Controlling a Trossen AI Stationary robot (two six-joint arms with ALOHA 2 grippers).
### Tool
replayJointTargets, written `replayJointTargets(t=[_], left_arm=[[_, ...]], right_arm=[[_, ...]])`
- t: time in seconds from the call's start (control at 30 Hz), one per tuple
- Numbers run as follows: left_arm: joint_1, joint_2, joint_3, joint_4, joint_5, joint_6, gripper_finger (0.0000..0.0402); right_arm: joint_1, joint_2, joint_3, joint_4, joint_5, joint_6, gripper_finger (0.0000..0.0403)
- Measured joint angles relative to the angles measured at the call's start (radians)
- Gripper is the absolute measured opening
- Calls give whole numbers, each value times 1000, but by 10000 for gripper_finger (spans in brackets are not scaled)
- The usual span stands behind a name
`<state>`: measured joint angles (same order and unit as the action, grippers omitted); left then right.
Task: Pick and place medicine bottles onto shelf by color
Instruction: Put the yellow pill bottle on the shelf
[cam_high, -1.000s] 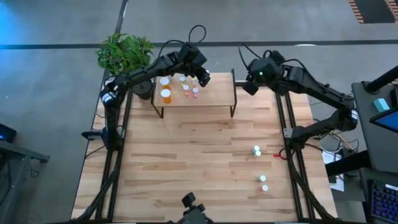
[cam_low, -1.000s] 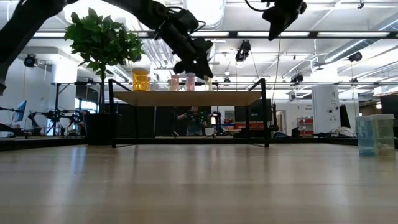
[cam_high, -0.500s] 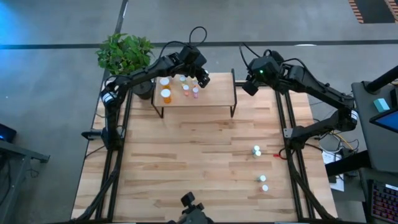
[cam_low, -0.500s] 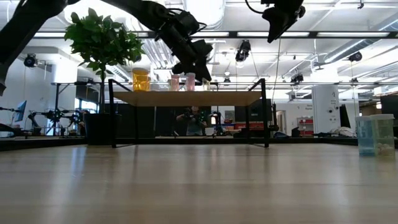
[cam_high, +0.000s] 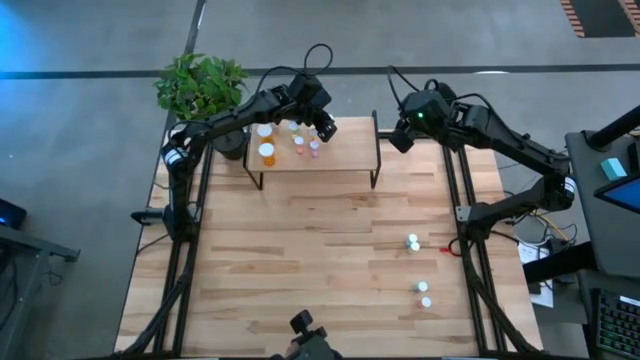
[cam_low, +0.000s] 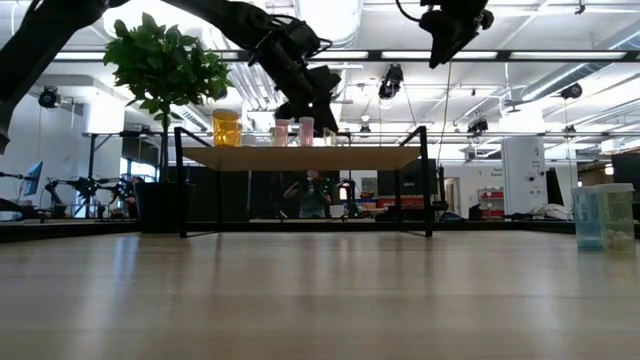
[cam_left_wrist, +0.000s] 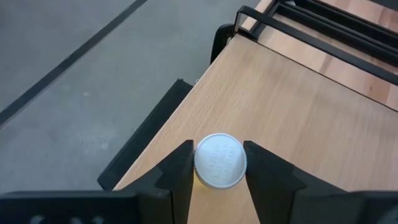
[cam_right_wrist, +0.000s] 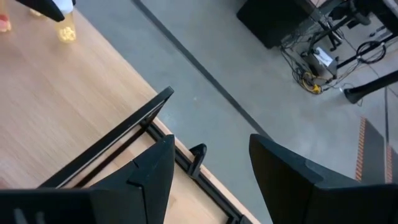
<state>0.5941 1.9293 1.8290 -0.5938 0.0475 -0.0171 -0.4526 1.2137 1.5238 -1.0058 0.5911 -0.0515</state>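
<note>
Landmark = the shelf (cam_high: 312, 145), at the far edge of the worktop (cam_high: 320, 240).

Potted plant (cam_high: 200, 85) sat just off the shelf's left end. On the shelf's left half: two larger orange bottles (cam_high: 265, 142), then a cluster of small pink and orange ones (cam_high: 306, 143) — about half the set looked placed, grouped by colour as far as the high view showed.

Left tool (cam_high: 321, 125) hovered over the shelf's back edge, right of that cluster. Wrist view had a white-capped bottle (cam_left_wrist: 220, 161) sitting between its fingers (cam_left_wrist: 178, 175), fingers just beside the cap on both sides. Whether they were gripping or had let go — cannot tell. Bottle body colour was hidden under the cap. My read: this one was at the point of being set down or released.

Right tool (cam_high: 399, 137) hung in the air just off the shelf's right end, jaws apart, nothing in them.

Left to do: four small bottles (cam_high: 418, 270) stood on the worktop well in front of the shelf, toward the right side — teal and white ones, judging by the low view (cam_low: 604, 215).

Surface: light-wood plank worktop on a black frame. Room: grey concrete floor, open lab space behind with ceiling strip lights and other rigs; a person (cam_low: 312, 195) was visible far back, under the shelf line.
</note>
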Motion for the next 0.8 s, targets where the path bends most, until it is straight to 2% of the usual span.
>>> replayJointTargets(t=[0.4,0.6,0.67,0.8], left_arm=[[0,0,-1,-1,2,-1,154],[0,-7,18,-2,2,-1,182],[-4,-21,39,-1,1,12,189],[-30,-66,62,9,0,55,202]], right_arm=[[0,0,0,-12,-2,63,199],[0,-5,3,-46,-63,105,199],[0,-10,4,-62,-141,93,199],[1,-15,-21,-101,-401,49,199]])
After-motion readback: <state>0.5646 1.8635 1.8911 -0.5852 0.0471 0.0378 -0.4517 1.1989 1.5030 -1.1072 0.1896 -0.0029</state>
